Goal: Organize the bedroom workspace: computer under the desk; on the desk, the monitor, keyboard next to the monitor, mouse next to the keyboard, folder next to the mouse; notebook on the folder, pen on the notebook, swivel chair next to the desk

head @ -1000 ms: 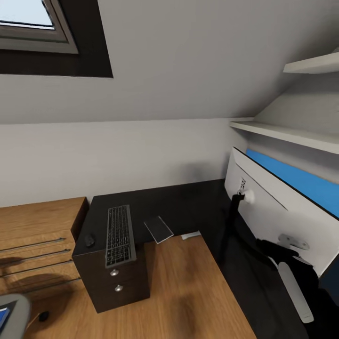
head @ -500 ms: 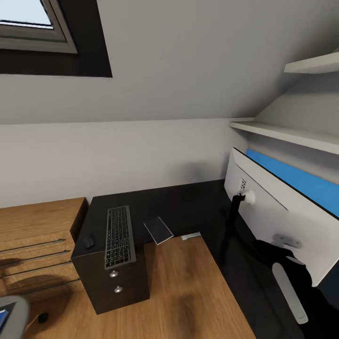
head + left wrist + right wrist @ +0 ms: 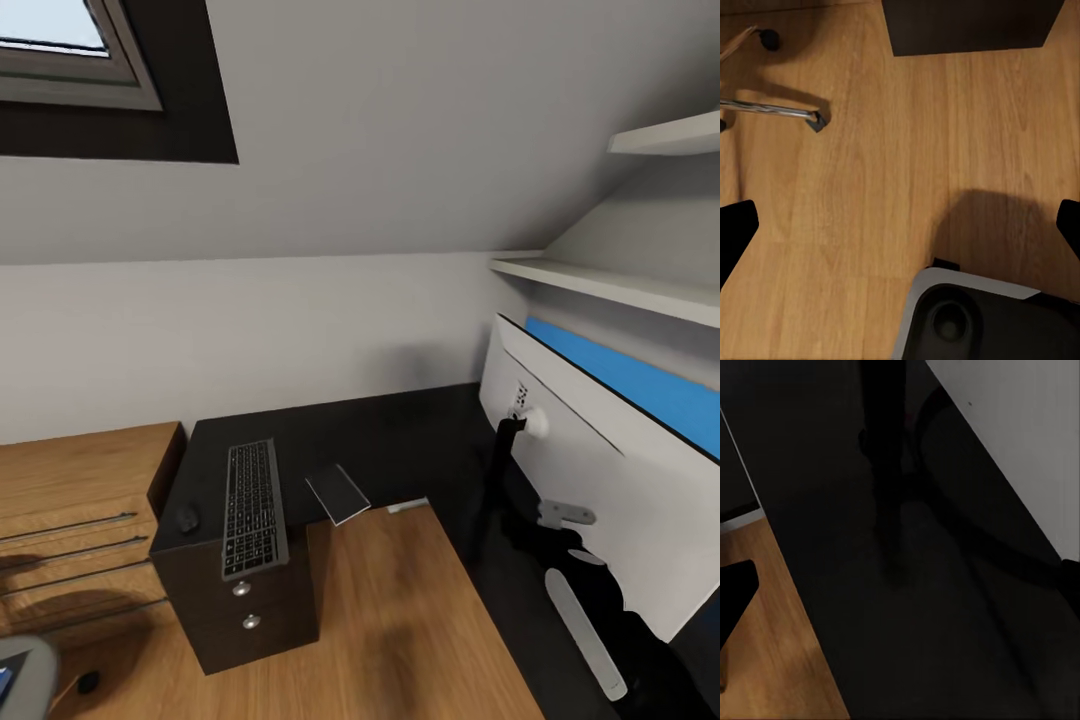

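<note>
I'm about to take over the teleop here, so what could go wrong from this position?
The right arm sits close behind the monitor; a careless swing could tip it on its slim stand. The keyboard overhangs the desk edge above the drawers, so a nudge might drop it, or the mouse beside it.

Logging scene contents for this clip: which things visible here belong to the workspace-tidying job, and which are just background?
Part of the job:
- desk
- monitor, on the desk
- keyboard, on the desk
- mouse, beside the keyboard
- small flat grey object on the desk, likely the notebook
- swivel chair, only a corner in view

Just there:
- light-wood cabinet
- wall shelves
- window
</note>
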Available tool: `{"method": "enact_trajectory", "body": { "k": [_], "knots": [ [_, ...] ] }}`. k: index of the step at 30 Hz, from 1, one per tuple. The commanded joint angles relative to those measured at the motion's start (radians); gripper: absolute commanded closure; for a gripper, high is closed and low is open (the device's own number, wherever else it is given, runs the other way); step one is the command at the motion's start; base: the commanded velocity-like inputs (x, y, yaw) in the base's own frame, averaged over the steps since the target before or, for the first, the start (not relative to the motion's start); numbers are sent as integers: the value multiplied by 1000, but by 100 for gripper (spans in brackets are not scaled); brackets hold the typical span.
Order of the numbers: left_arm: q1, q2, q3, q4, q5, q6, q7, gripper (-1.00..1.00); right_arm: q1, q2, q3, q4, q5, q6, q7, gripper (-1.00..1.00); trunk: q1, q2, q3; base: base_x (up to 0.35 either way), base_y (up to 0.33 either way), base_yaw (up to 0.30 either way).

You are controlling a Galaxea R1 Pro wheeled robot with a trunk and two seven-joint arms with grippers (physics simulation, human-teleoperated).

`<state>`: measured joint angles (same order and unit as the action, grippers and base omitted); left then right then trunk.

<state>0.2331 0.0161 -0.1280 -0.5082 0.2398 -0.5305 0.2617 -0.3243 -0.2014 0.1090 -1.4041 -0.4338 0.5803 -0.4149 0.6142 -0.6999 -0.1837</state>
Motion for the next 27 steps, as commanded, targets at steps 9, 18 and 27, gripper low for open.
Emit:
{"method": "enact_trajectory", "body": {
  "k": [9, 18, 27],
  "knots": [
    [0, 1, -9, -2, 9, -2, 6, -100, -1, -1, 5, -1, -8, -2, -11, -100, 1, -1, -1, 49, 9, 0],
    [0, 1, -9, -1, 9, -2, 5, -100, -1, -2, 4, -1, -7, -3, -12, -100, 1, -1, -1, 115, -81, -2],
    [0, 1, -9, -1, 9, -2, 6, -100, -1, -3, 3, -1, -7, -4, -12, -100, 1, -1, 5, 20, -16, -132]
  ]
}}
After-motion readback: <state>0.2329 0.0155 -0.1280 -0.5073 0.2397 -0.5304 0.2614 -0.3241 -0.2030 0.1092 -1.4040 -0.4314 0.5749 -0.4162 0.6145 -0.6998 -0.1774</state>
